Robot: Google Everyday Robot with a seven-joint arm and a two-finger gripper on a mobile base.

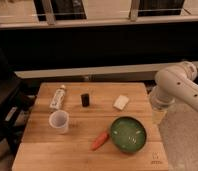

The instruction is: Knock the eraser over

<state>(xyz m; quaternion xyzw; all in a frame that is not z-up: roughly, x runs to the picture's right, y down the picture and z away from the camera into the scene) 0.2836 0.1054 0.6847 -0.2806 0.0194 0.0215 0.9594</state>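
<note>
The eraser (85,99) is a small black block standing upright on the wooden table (37,150), near the back middle. A white arm (177,90) comes in from the right, beside the table's right edge, well to the right of the eraser. My gripper is out of view; only the arm's links show.
A white cup (59,121) stands at the front left. A lying bottle (58,97) is at the back left. A flat white block (121,102) lies at the back right. A green bowl (128,134) and an orange carrot (99,140) sit at the front.
</note>
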